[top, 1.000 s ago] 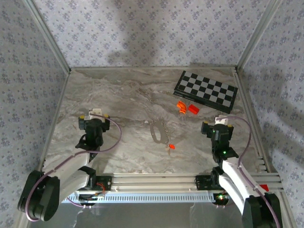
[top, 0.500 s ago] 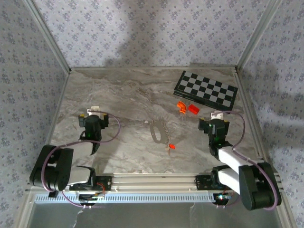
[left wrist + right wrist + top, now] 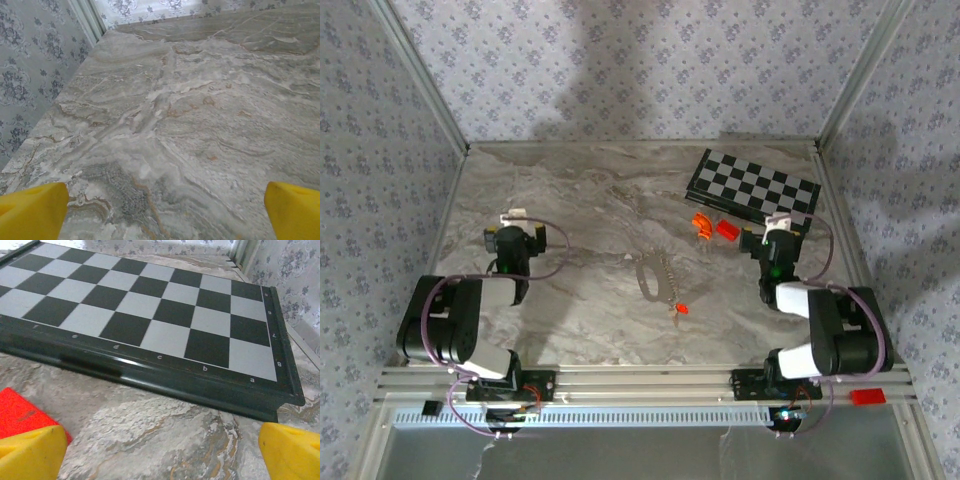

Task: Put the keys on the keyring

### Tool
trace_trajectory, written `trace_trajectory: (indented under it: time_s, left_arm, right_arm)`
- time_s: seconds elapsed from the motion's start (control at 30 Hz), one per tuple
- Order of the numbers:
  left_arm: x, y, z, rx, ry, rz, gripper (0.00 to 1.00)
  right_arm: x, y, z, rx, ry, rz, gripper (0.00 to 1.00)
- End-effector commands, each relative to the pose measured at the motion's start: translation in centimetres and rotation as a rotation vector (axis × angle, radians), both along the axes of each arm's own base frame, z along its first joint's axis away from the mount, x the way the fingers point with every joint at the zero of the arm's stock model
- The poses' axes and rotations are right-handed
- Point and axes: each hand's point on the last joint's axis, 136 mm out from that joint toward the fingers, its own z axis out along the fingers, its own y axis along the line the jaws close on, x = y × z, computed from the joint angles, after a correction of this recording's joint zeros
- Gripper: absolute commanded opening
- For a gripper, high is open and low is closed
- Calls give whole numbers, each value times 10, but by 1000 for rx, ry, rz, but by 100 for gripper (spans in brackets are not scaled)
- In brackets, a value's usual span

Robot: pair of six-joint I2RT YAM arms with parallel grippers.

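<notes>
The left hand is hovering at the left-centre of the overhead view, low over the marbled desk. In its wrist view its yellow fingertips are sitting in the two bottom corners of the frame. They are spread wide with only bare desk between them.

The right hand is sitting at the right-centre of the overhead view, just below the near edge of the chessboard. Its wrist view is showing its fingertips equally far apart and pinching nothing. The chessboard's dark rim is running across the middle of that frame. A red block is peeking in at the lower left, just above the left-side fingertip.

The keyring, a pale coiled loop, is lying flat on the desk a little below the centre of the overhead view. It is lying between the two hands and well apart from both. The keys, a tiny piece with a red tag, are lying just beside the keyring's lower end, toward the bottom right. I cannot tell whether the two are touching. Two orange-red blocks are resting side by side on the desk. They are lying above and to the right of the keyring, near the chessboard's lower left edge.
</notes>
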Motion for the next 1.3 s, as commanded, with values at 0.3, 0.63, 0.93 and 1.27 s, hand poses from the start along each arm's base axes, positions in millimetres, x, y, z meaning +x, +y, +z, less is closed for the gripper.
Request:
trace_trajectory:
  time_s: [0.3,0.63,0.93,1.27]
  left_arm:
    - [12,1,-6,-145,13,-63,100]
    - [9,1,-12,-152,-4,-78,100]
    - [9,1,-11,-149,-8,-79,100]
    - [10,-9,-12,-153,3,-138,100]
  right_arm:
    - [14,-10,-1,7,-43,-14,100]
    - [12,-17,2,-10,-61,-66,100]
    - [12,-16,2,-17,-60,-66,100]
    - [11,-15,0,-6,-56,-58,100]
